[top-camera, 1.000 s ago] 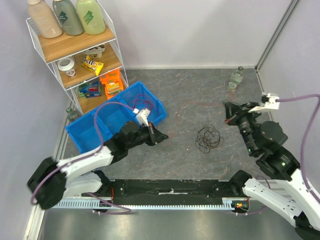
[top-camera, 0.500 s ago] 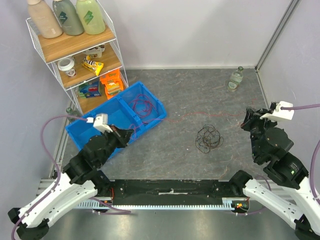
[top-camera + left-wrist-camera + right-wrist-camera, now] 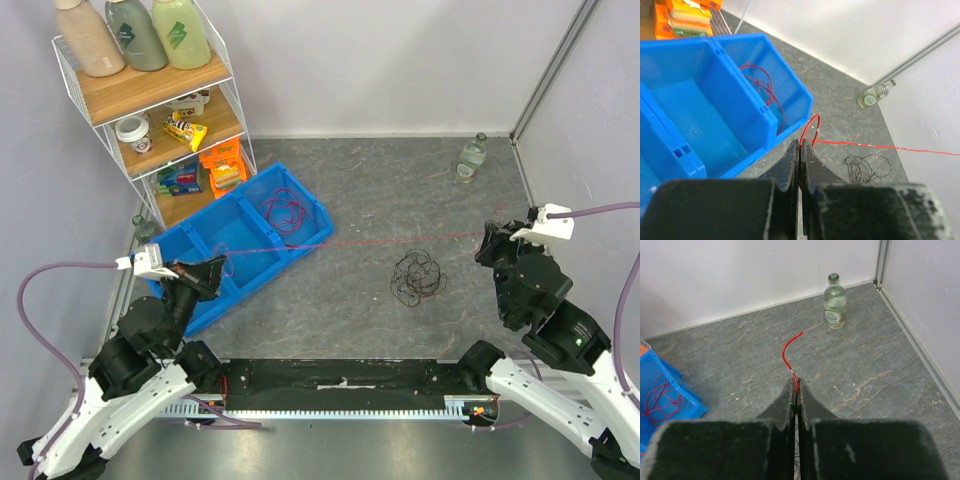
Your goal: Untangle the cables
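— Grey tabletop (image 3: 380, 180), and one red cable (image 3: 400, 241) runs taut across it!
— Both pinch an end: left gripper (image 3: 800, 150), right gripper (image 3: 796, 386), likely pulling it clear of the black bunch (image 3: 417, 275).

Top camera high over the near edge, looking down on the whole table (image 3: 380, 190), left wrist camera just behind the left gripper (image 3: 799, 144), facing the far right corner, right wrist camera facing the far edge, both showing the bottle (image 3: 834, 301).
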Available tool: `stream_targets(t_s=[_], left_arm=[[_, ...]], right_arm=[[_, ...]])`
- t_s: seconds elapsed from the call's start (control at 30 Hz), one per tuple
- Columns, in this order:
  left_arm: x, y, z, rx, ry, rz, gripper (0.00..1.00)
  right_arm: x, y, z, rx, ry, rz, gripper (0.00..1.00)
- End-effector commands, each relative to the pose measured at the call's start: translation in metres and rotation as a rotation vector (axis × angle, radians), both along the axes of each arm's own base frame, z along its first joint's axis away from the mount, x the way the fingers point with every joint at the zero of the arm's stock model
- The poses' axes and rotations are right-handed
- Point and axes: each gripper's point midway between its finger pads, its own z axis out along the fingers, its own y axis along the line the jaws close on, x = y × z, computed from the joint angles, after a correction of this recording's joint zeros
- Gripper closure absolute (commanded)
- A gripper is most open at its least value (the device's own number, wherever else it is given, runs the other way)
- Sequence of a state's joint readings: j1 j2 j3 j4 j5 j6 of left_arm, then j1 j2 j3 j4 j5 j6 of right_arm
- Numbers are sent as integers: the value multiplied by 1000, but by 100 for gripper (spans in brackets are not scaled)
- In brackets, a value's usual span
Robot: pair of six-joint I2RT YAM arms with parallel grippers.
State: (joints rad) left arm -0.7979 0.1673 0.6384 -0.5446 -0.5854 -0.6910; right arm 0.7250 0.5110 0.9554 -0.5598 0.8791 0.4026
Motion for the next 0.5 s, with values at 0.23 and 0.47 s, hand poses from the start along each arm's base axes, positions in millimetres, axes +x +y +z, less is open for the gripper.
stream_targets(t_s=[0.23,0.47], left_arm=[[31,9,53,129,-132,140,98],[110,-92,29,411,110,-4,98]], right_arm=[[37,111,-35,75,56,391,100],[66,271,-57,195,91,949,100]])
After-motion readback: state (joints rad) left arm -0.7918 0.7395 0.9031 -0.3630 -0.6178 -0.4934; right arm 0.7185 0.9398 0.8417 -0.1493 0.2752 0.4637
